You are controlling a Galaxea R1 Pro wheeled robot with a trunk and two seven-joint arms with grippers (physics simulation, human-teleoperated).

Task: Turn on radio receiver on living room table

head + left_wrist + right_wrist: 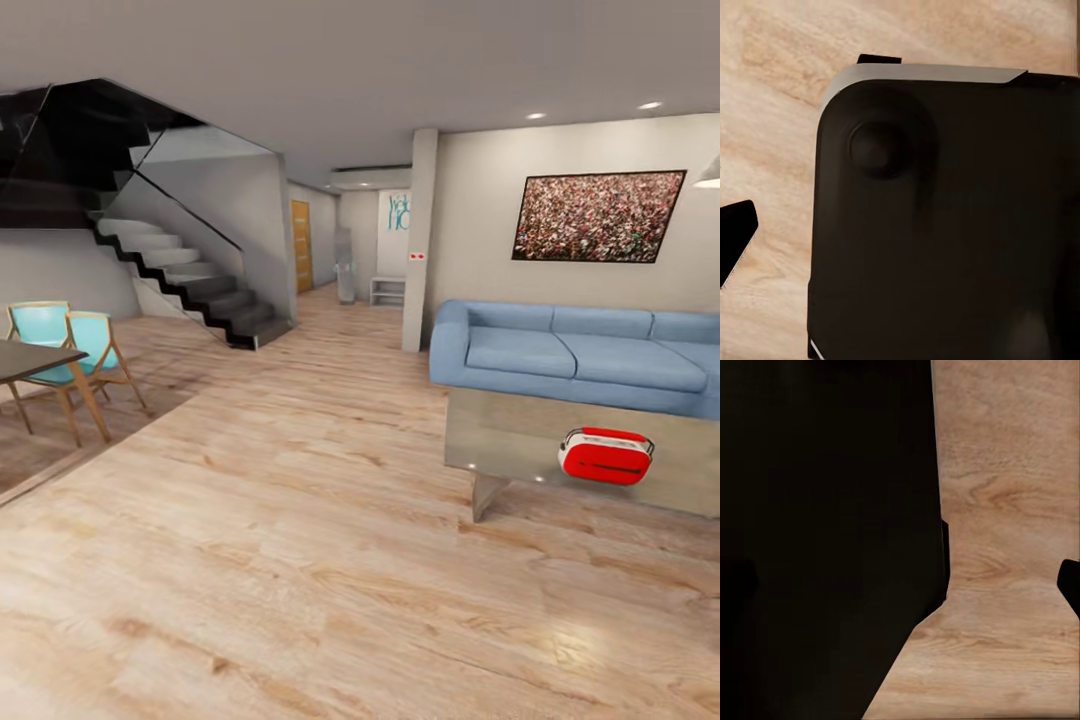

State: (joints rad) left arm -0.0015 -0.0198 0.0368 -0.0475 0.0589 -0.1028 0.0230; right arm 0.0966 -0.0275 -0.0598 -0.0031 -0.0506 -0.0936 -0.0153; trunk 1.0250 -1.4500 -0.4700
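The red radio receiver (605,456) with white trim stands on the glossy grey table (500,440) at the right of the head view, in front of the blue sofa (580,355) in the living room. It is some way off across the light wood floor (300,560). A dark fingertip (736,238) of my left gripper shows at the border of the left wrist view, over the floor beside my black base (945,225). A dark fingertip (1069,585) of my right gripper sits at the border of the right wrist view. Both tips lie far from the middle of their views, so the jaws stand apart with nothing between them.
A framed crowd picture (598,216) hangs above the sofa, and a white pendant lamp (709,172) is at the right edge. A dark dining table (30,360) with turquoise chairs (95,345) stands at the left, and dark stairs (190,275) rise behind it. A hallway (330,270) opens straight ahead.
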